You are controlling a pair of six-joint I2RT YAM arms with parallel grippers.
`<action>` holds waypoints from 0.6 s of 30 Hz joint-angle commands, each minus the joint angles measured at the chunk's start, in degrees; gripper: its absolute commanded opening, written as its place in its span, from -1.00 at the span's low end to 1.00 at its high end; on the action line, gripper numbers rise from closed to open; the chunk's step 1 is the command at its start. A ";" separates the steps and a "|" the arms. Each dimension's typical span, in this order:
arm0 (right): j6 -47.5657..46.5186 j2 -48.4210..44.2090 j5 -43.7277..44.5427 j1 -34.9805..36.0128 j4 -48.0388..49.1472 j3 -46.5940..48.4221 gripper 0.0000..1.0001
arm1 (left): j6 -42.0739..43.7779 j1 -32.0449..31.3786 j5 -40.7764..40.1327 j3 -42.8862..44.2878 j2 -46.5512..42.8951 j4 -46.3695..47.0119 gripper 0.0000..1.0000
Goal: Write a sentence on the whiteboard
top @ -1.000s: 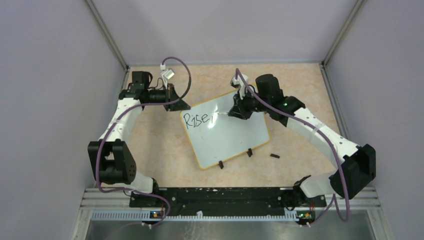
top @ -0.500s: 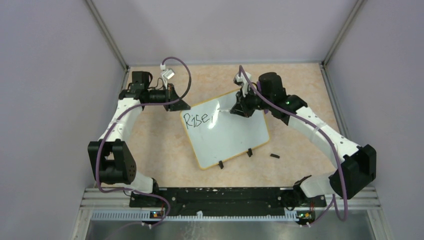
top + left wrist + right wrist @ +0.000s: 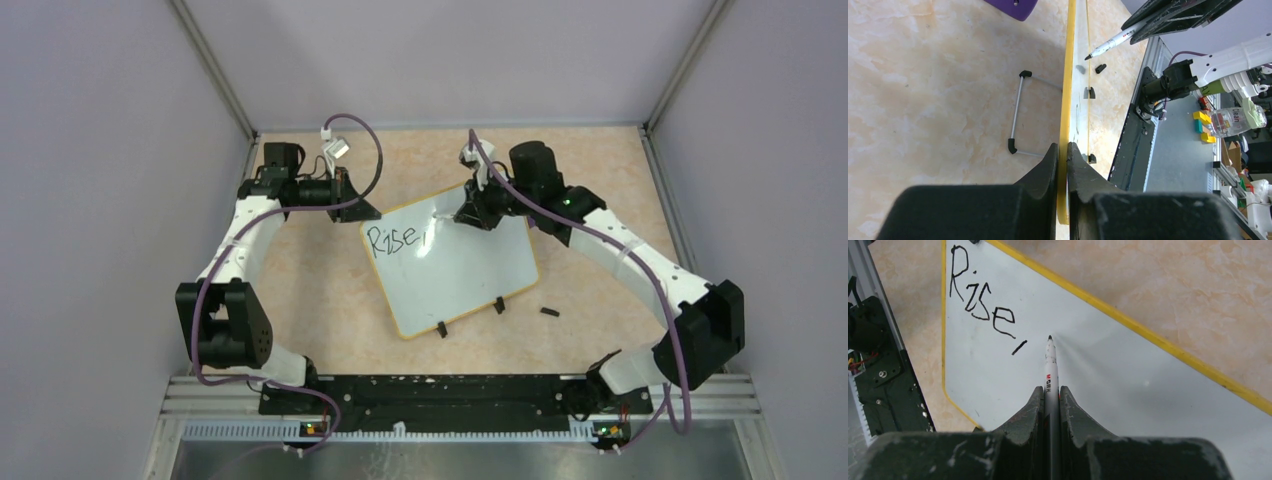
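The whiteboard [image 3: 460, 285] lies tilted at mid-table on its two black clip feet. It reads "Rise," [image 3: 392, 242] in black near its upper left; no other words show. My left gripper [image 3: 366, 211] is shut on the board's far-left corner. In the left wrist view the jaws [image 3: 1062, 152] pinch the yellow rim [image 3: 1066, 90] edge-on. My right gripper [image 3: 472, 214] is shut on a white marker pen [image 3: 1050, 362]. The pen's tip sits at or just above the board [image 3: 1118, 375], right of the comma after "Rise" [image 3: 980, 300]. The marker [image 3: 1110, 43] also shows in the left wrist view.
A small black cap [image 3: 548, 312] lies on the table right of the board's near edge. A purple block [image 3: 1013, 5] and the board's wire stand [image 3: 1018, 115] show behind the board. Enclosure walls stand on three sides. A black rail [image 3: 440, 395] runs along the near edge.
My right gripper has shifted slightly along the board's far edge with the marker. The writing still reads "Rise,". The left arm and the board have not moved.
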 commanded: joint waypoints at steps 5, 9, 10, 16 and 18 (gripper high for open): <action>-0.69 2.45 0.13 0.70 2.57 4.09 -1.00 | 1.38 -0.85 -2.77 -1.00 -1.05 -1.40 -1.00; -1.00 2.96 0.88 0.70 2.39 3.91 -1.00 | 1.35 -0.83 -2.80 -0.92 -0.92 -1.40 -1.00; -1.10 2.95 1.30 0.74 2.38 3.75 -1.00 | 1.34 -0.87 -2.71 -0.84 -0.84 -1.35 -1.00; -1.32 2.08 2.32 0.06 1.93 2.27 -1.00 | 1.36 -0.84 -2.86 -0.83 -0.81 -1.47 -1.00; -1.41 1.35 2.33 -0.45 1.74 1.46 -1.00 | 1.32 -0.88 -2.80 -0.78 -0.80 -1.44 -1.00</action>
